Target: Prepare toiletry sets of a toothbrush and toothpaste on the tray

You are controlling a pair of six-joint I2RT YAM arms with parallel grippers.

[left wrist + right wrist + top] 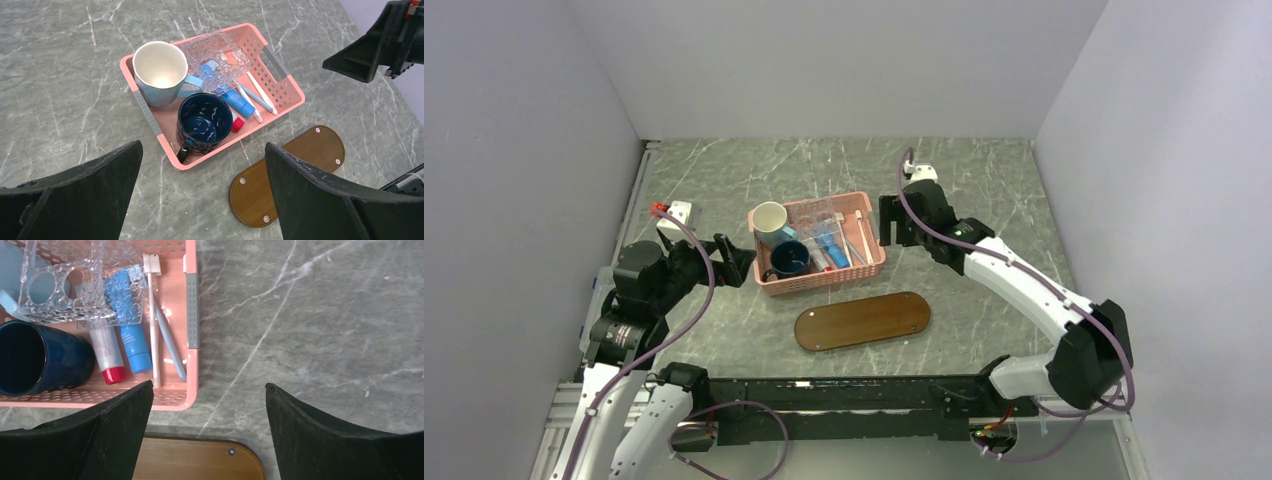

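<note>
Pink basket [292,95] holds toothbrush [260,92], toothpaste [237,102]; tray [295,165] nearby; L gripper [202,146], R gripper [209,384] wide.

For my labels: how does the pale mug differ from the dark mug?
The pale mug is light blue, cream inside; the dark mug is navy throughout. The pale mug's handle points toward the clear holder; the dark mug's points toward the rim of the pink basket. Both stand upright inside it.

Nothing here can be read with any certainty. The blue toothpaste tube [134,342] lying in the pink basket [170,396] has pale lettering along its far half. That part sits under the clear dish [60,290], though, and the letters blur into shapes I cannot make out.
</note>
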